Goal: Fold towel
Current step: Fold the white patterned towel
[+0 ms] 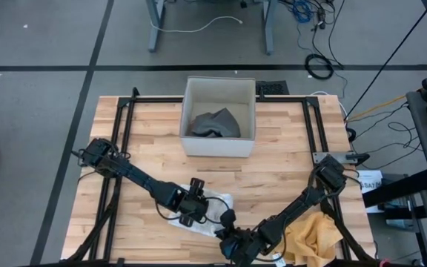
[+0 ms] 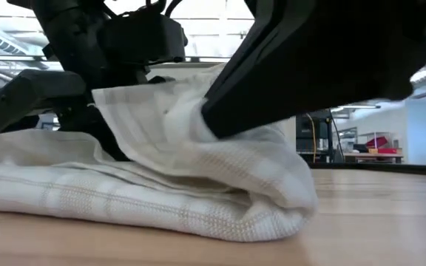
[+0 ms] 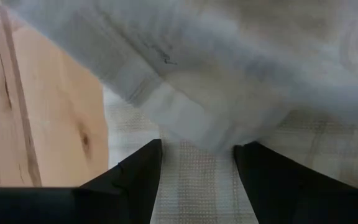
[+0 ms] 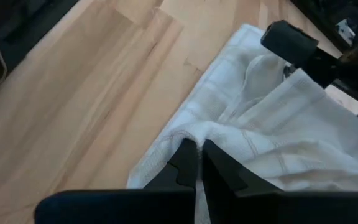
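Mid-fold at the table's near edge, the right gripper [image 4: 199, 163] pinches the white towel [image 4: 272, 124] closed while the left gripper [image 3: 196, 163] stands open, fingers straddling cloth; next likely the right gripper letting go and moving away.

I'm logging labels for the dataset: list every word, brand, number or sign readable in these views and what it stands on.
None can be read.
White plaid cloth towel: woven stripes only, no tag in view.
White open-top box holding a grey cloth: plain walls.
Yellow cloth: no print.
White slip at the wooden table's right edge: too small to read.
Left gripper, right gripper: unmarked.
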Controlling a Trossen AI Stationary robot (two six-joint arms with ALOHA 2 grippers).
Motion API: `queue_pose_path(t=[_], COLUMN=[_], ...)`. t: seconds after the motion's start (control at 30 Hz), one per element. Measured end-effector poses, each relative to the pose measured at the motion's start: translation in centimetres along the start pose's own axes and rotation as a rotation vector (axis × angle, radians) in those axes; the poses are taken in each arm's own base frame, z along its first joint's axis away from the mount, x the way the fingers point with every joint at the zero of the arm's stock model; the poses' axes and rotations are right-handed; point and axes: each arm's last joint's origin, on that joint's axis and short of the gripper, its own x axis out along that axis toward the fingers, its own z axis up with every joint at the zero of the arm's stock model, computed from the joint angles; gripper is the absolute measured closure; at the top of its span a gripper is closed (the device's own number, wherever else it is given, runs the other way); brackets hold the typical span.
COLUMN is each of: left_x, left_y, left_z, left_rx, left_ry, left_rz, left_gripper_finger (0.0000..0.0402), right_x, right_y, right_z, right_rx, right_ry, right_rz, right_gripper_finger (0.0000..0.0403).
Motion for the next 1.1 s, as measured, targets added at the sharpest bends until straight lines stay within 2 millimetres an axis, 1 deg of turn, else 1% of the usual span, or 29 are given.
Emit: queue_pose_path(t=[0.13, 0.27, 0.33, 0.4, 0.5, 0.63, 0.73, 0.83, 0.9, 0.97, 1.03, 1.1], left_x=[0.0, 0.0, 0.0, 0.0, 0.0, 0.0, 0.0, 0.1, 0.1, 0.1, 0.1, 0.1], left_y=[-0.1, -0.3, -0.3, -0.3, -0.3, -0.3, -0.3, -0.4, -0.4, -0.4, -0.4, -0.4], left_z=[0.1, 0.1, 0.1, 0.1, 0.1, 0.1, 0.1, 0.1, 0.1, 0.1, 0.0, 0.0], left_rx=[0.022, 0.029, 0.029, 0.029, 0.031, 0.032, 0.032, 0.032, 0.035, 0.036, 0.036, 0.036], left_ry=[-0.015, -0.016, -0.016, -0.015, -0.015, -0.015, -0.015, -0.014, -0.014, -0.014, -0.013, -0.013], left_rz=[-0.003, -0.006, -0.007, -0.008, -0.010, -0.011, -0.012, -0.012, -0.012, -0.012, -0.014, -0.014], left_gripper_finger=[0.0186, 0.0186, 0.0186, 0.0186, 0.0186, 0.0186, 0.0186, 0.0186, 0.0186, 0.0186, 0.0186, 0.0186], right_x=[1.4, 2.8, 3.0, 2.9, 2.1, 0.9, -0.1, -1.6, -2.5, -3.6, -4.9, -5.8], right_y=[-0.4, -1.1, -1.4, -1.5, -1.5, -1.8, -1.6, -1.2, -0.7, -0.4, -0.2, 0.0], right_z=[-0.5, -0.7, -0.7, -0.6, 0.3, 1.2, 1.5, 2.2, 2.4, 2.3, 1.9, 0.9], right_rx=[0.016, 0.086, 0.108, 0.103, 0.095, 0.112, 0.096, 0.095, 0.106, 0.146, 0.208, 0.285], right_ry=[0.010, 0.005, 0.007, 0.000, -0.050, -0.088, -0.098, -0.129, -0.141, -0.132, -0.100, -0.054], right_rz=[-0.012, 0.030, 0.045, 0.050, 0.043, -0.050, -0.103, -0.132, -0.141, -0.188, -0.250, -0.298], right_gripper_finger=[0.0399, 0.0390, 0.0374, 0.0348, 0.0294, 0.0220, 0.0188, 0.0181, 0.0185, 0.0192, 0.0200, 0.0207])
